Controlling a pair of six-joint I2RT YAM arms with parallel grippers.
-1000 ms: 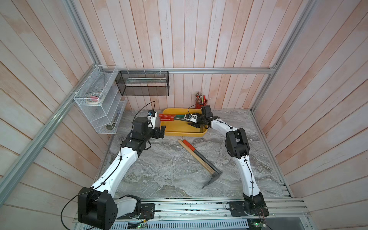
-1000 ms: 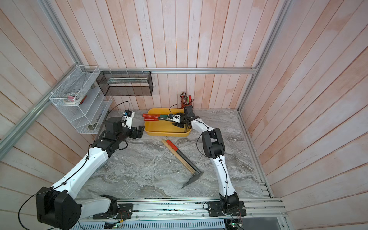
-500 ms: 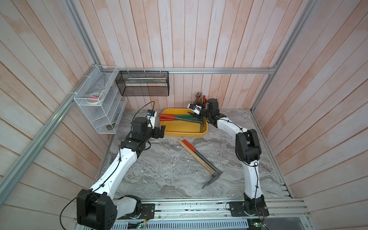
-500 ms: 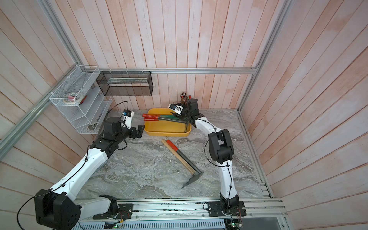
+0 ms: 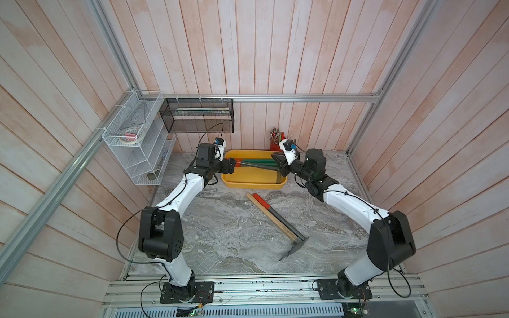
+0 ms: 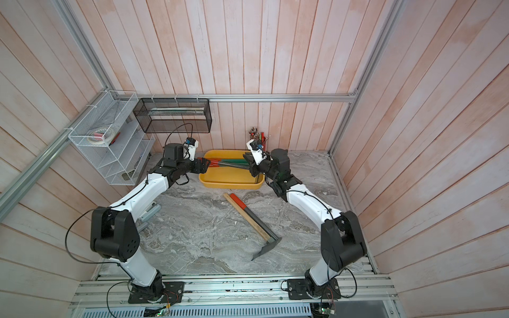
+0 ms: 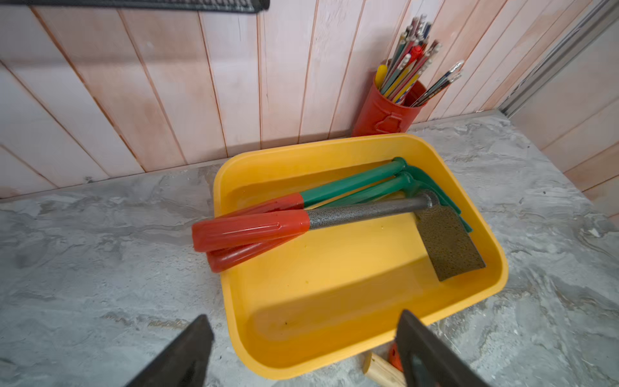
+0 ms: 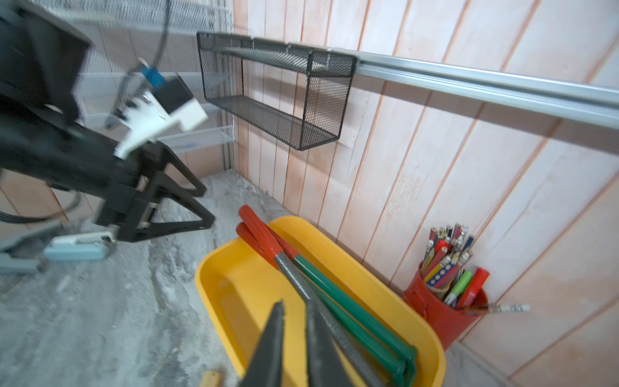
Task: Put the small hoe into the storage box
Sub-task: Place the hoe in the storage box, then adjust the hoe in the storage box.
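Right fingers [image 8: 273, 341]: pressed together and empty. A second ago they were down on the hoe [image 7: 361, 211]; now they are lifted off it, above the box [image 7: 335, 295].
Left fingers [image 7: 191, 348]: spread wide with nothing between them, moving in at the box's opposite end.
Hoe: in the box, below the right fingers, with its grey shaft across two green tools. Its red grip overhangs the rim toward the left fingers.
Change: the hoe has been released and the right arm has drawn back.
Meaning: placement looks unfinished — the left fingers are going for the overhanging grip.
Table [image 5: 220, 234]: another hoe [image 5: 296, 246] lies well back from both sets of fingers.
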